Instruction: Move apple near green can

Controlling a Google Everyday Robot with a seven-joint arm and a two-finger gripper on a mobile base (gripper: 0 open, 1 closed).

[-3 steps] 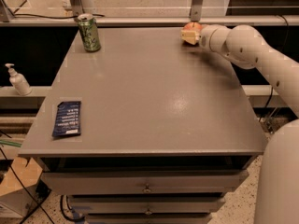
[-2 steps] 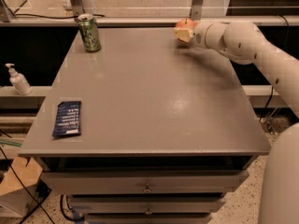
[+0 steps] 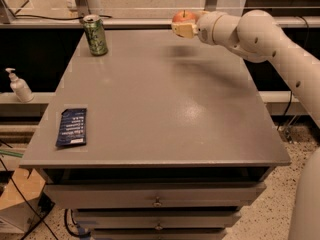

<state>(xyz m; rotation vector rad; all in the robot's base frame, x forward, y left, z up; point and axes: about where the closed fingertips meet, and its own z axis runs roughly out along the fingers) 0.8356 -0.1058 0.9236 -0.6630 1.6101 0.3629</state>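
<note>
Camera view, single frame.

- Table (image 3: 150, 104): grey flat top, with drawers (image 3: 157, 196) under its near edge.
- Arm (image 3: 265, 39): white, jointed; reaches in from the right across the far right part of the table.
- Gripper (image 3: 182, 25): at the arm's left end, over the far edge of the table, right of centre. Its pale fingers (image 3: 186, 31) are closed on the apple, with no gap visible.
- Apple (image 3: 183, 16): red-orange, short stem up; held in the gripper, raised off the tabletop, with a soft shadow on the surface beneath.
- Green can (image 3: 95, 35): upright at the far left corner, silver top rim; well apart from the apple, to its left.
- Packet (image 3: 72, 127): flat, dark blue; lies near the left edge, toward the near side.
- Bottle (image 3: 19, 85): white pump type; stands off the table on a ledge to the left.
</note>
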